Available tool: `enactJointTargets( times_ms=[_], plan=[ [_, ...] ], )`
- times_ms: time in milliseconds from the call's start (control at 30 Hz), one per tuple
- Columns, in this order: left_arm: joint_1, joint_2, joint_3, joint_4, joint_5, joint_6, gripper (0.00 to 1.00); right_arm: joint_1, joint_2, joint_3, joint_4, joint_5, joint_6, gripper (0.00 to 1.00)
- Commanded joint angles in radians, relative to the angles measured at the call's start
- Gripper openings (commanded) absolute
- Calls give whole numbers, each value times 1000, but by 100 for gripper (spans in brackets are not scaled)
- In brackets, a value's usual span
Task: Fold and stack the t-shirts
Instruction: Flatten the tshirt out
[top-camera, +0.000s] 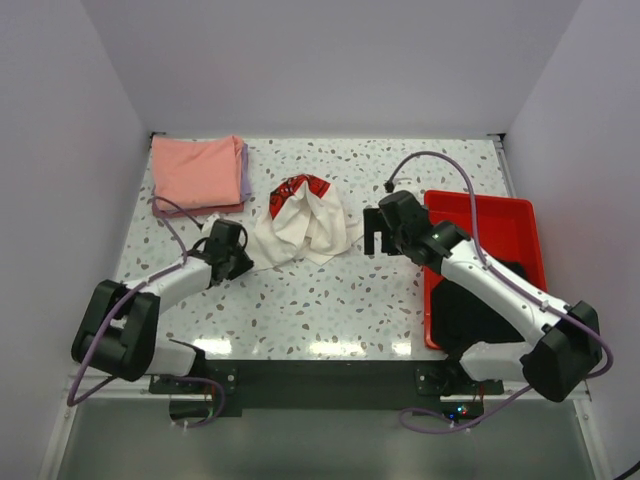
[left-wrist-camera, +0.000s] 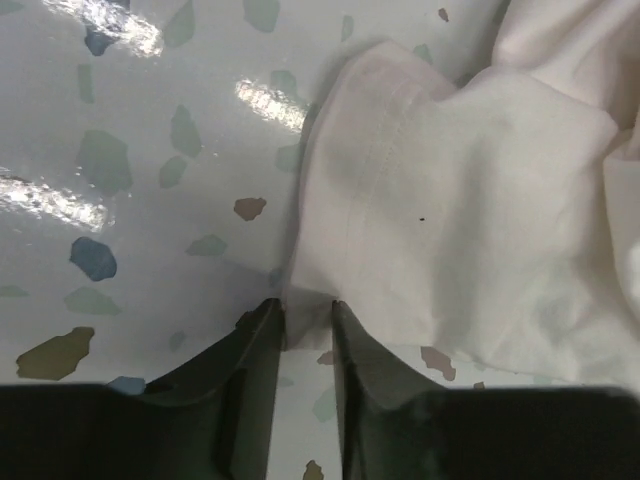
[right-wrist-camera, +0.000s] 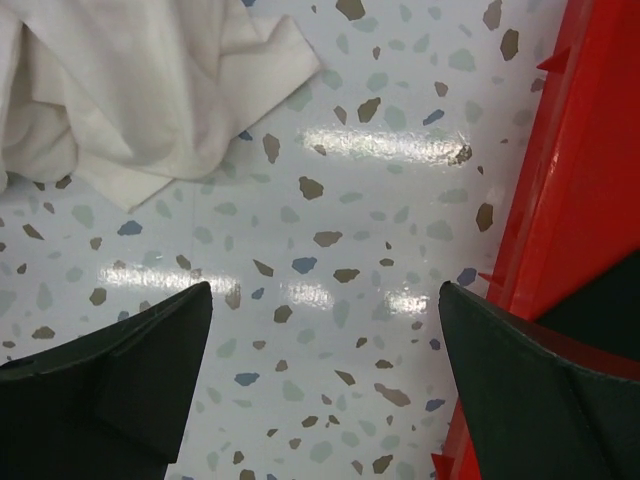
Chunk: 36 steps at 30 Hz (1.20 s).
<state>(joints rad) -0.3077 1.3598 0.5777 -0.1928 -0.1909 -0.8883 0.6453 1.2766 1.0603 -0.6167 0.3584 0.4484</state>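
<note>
T-shirt (top-camera: 303, 222) lies between stacked t-shirts (top-camera: 197, 172) and tray (top-camera: 510, 225)

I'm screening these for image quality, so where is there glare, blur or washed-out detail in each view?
Top external: sharp, with soft light reflections on the table near its front edge. Left wrist: bright glare streaks at upper left, cream-white t-shirt pale but seams readable, left end effector dark. Right wrist: two glare bands on the table, right end effector dark.

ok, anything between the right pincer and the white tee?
Nothing visible. The right pincer is open over the table; only bare surface lies between it and the cream-white t-shirt. The red tray is on its other side, off that path.
</note>
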Motion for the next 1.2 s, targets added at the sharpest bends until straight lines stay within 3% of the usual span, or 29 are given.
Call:
enactJointTargets(
  times_ms=[0, 33, 67, 100, 267, 433, 533, 633, 667, 867, 1000, 1167],
  plan=[
    [4, 70, 11, 59, 80, 37, 26, -21, -48, -20, 14, 34, 38, 99],
    [4, 91, 11, 91, 97, 54, 20, -25, -45, -25, 20, 24, 38, 99],
    [5, 100, 16, 98, 117, 57, 1, -35, -36, -29, 28, -11, 33, 99],
    [4, 110, 23, 98, 119, 58, 0, -39, -28, -36, 53, -36, 27, 99],
    [7, 108, 63, 82, 105, 83, 0, -70, 72, -28, 130, -304, -16, 90],
    [24, -5, 60, 9, 3, 84, 0, -125, 234, 0, 210, -497, -17, 81],
    [48, -80, 56, -43, -38, 83, 0, -128, 312, 26, 259, -550, -40, 80],
    [61, -146, 37, -57, -44, 81, 0, -127, 404, 94, 276, -599, -53, 74],
    [62, -159, 36, -60, -45, 81, 0, -128, 424, 108, 279, -616, -56, 67],
    [64, -211, 48, -99, -54, 69, 0, -127, 555, 158, 336, -607, -33, 59],
    [65, -232, 68, -125, -70, 72, 0, -125, 557, 158, 365, -584, -20, 15],
    [65, -263, 106, -135, -102, 72, 0, -125, 436, 144, 325, -487, -54, 0]
  ],
)
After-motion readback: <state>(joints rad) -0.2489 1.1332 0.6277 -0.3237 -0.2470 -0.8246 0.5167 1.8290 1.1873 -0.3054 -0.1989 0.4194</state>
